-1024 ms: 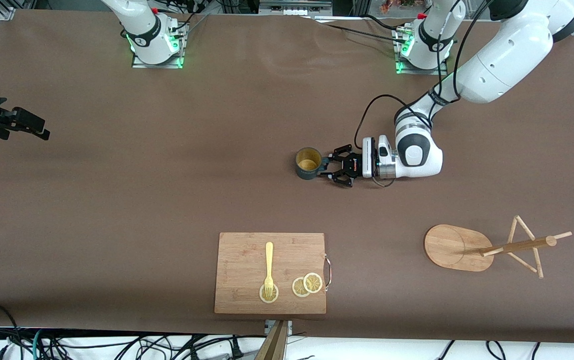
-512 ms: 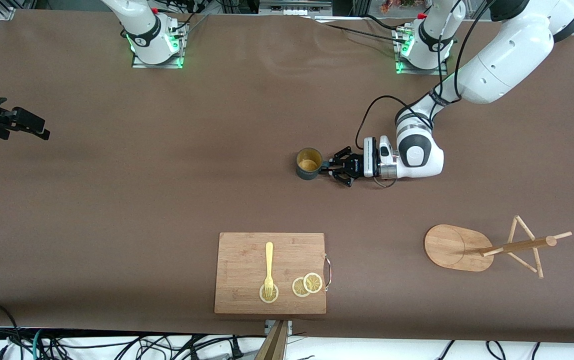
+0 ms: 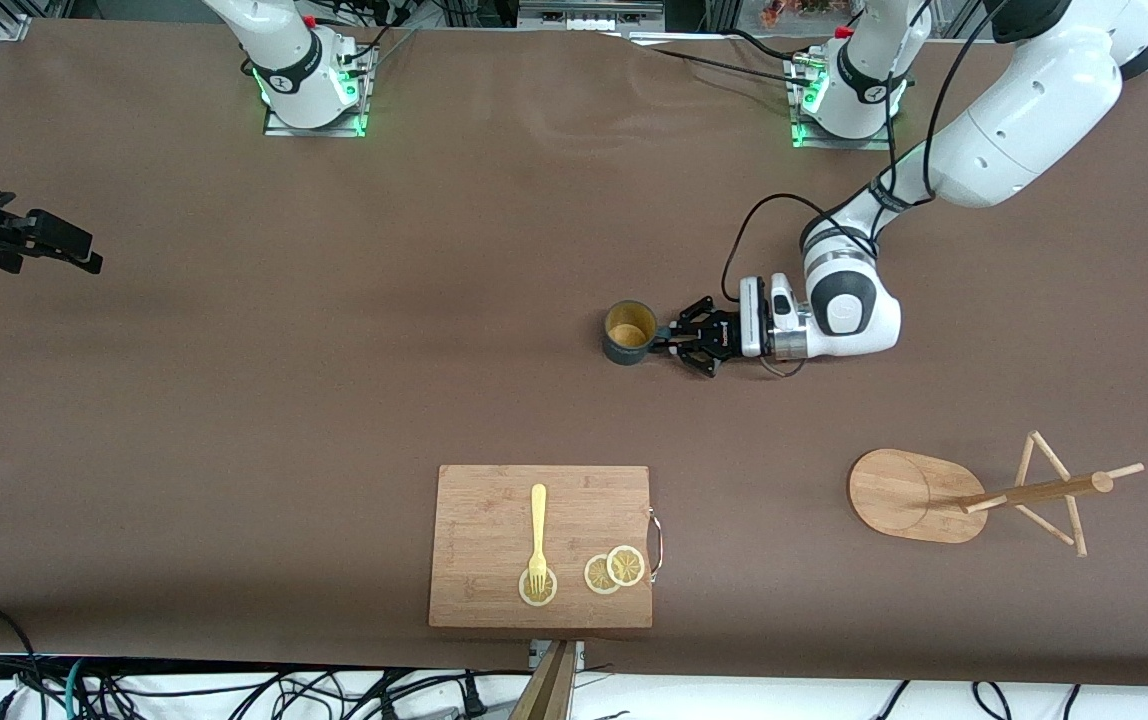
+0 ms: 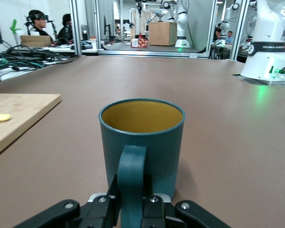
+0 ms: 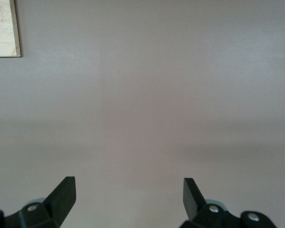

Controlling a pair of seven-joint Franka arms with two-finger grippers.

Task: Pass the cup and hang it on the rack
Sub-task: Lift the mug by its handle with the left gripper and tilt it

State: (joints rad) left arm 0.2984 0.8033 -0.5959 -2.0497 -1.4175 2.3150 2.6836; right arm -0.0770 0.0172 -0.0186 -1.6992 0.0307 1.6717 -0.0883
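The dark teal cup point(image 3: 629, 333) stands upright in the middle of the table, its yellowish inside showing. My left gripper point(image 3: 671, 341) reaches it level from the left arm's end and is shut on the cup's handle point(image 4: 131, 173); both fingers point(image 4: 153, 205) press the handle's sides in the left wrist view, where the cup point(image 4: 147, 137) fills the middle. The bamboo rack point(image 3: 934, 495) stands nearer the front camera, toward the left arm's end. My right gripper point(image 3: 84, 258) waits open over bare table at the right arm's end, with nothing between its fingers point(image 5: 64, 194).
A wooden cutting board point(image 3: 494, 590) lies near the table's front edge with a yellow fork point(image 3: 537, 535) and lemon slices point(image 3: 614, 569) on it. A corner of the board point(image 5: 2, 28) shows in the right wrist view.
The left gripper closed on the cup's handle. Cup and left hand then shifted slightly toward the left arm's end. The right arm has not moved.
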